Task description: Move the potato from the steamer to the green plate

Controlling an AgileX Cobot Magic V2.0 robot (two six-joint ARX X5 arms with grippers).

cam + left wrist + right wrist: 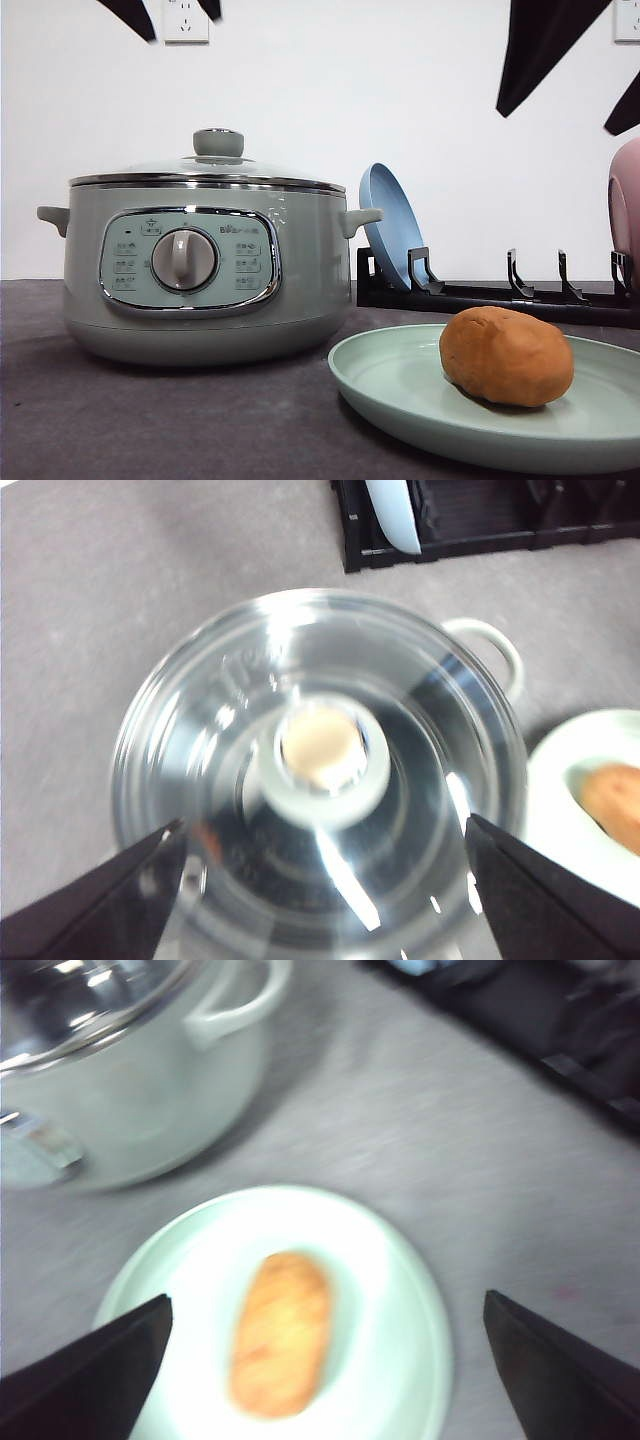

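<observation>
The potato (505, 355) lies on the green plate (400, 385) at the front right, orange-brown and on its side. Left of the plate stands the steamer (200, 270), its glass lid (320, 770) on, with the knob (322, 748) at the centre. My left gripper (320, 900) hangs open high above the lid, a dark finger on each side of it and nothing between them. My right gripper (325, 1380) is open above the plate (400, 1290), with the potato (282, 1330) below it and untouched. Both grippers' dark fingers (540, 50) reach in from the upper edge of the front view.
A black dish rack (480, 295) stands behind the plate, with a blue plate (392, 225) upright in it and a pink one (626, 200) at the far right. The steamer's side handle (358, 218) points toward the rack. The grey tabletop (150, 420) lies in front.
</observation>
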